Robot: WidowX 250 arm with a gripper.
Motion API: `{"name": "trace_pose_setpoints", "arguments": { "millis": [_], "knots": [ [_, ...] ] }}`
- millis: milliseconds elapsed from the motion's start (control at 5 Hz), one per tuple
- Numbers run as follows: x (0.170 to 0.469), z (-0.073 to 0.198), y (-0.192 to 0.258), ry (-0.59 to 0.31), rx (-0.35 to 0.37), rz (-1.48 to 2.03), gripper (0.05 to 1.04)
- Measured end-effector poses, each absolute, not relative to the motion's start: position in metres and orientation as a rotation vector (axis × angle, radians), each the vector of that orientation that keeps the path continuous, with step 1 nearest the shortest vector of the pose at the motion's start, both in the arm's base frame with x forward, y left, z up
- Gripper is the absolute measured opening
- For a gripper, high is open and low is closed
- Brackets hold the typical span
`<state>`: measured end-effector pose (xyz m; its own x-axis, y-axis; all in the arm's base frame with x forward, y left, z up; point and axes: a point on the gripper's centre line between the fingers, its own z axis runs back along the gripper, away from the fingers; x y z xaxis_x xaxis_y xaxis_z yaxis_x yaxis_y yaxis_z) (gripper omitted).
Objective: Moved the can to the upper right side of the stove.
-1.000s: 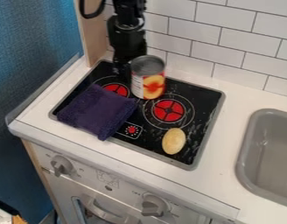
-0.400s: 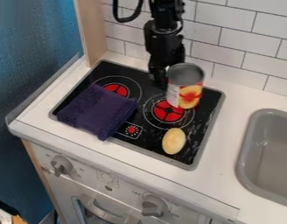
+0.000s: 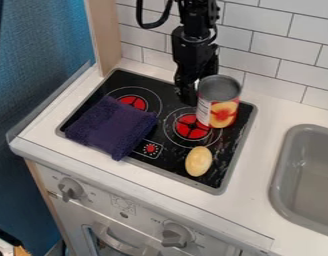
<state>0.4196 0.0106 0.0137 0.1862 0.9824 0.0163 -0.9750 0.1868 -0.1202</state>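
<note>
The black gripper [image 3: 189, 94] hangs over the back right part of the stove [image 3: 113, 82], shut on the can at its left and rear side; the can hides part of the fingers. Upright in the grip is the can [image 3: 218, 102], with a grey metal top and a red, white and yellow fruit label. It stands over the stove's upper right side, covering part of the right red burner's outer ring. Whether its bottom touches the stove top cannot be told.
A dark purple cloth [image 3: 112, 127] lies over the stove's left front. A yellowish oval object [image 3: 199, 161] lies at the right front. The grey sink [image 3: 281, 175] is to the right, and a tiled wall [image 3: 273, 50] rises behind.
The gripper and the can have moved together to the right, from near the left burner to the stove's upper right. Most recently they shifted slightly right and lower in view.
</note>
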Motion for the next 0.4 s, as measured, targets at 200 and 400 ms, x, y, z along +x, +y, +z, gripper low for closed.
{"name": "trace_pose_setpoints", "arguments": {
  "millis": [200, 400],
  "knots": [
    [0.419, 0.023, 0.030, -0.120, -0.068, 1.406, 1.001],
    [0.420, 0.050, 0.045, -0.155, -0.087, 1.416, 1.001]
  ]
}}
